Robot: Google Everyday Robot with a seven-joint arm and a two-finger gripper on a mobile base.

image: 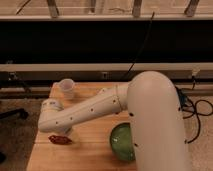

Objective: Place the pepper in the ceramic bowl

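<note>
The pepper (60, 140) is small, dark red and wrinkled. It lies on the wooden table (90, 150) near the front left. The ceramic bowl (121, 142) is glossy green and stands to the pepper's right, with its right side hidden behind my white arm (150, 110). My arm reaches across the table to the left. The gripper (61, 133) hangs at the arm's end directly over the pepper and is mostly hidden by the wrist.
A small white cup (66, 88) stands at the back left of the table. The table's left edge is close to the pepper. A dark rail and cables run behind the table, and a chair base (12, 115) sits on the floor at the left.
</note>
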